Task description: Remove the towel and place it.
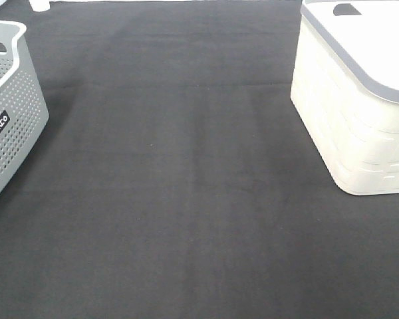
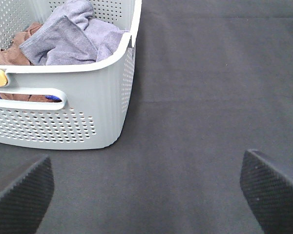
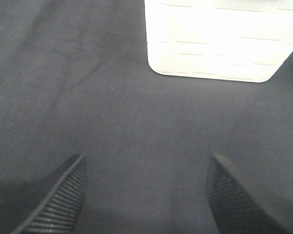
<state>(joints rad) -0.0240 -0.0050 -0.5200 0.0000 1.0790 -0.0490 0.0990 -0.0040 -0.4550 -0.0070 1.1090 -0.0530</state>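
Across the black covering [image 1: 186, 199] — towel [image 2: 68, 39] in grey basket [image 1: 13, 113], white bin [image 1: 346, 126] well apart.

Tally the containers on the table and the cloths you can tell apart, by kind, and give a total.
Containers: 2 (grey perforated basket, white bin)
Cloths, all in the grey basket: 3 (purplish-grey towel, brown cloth, blue cloth)
Total: 5
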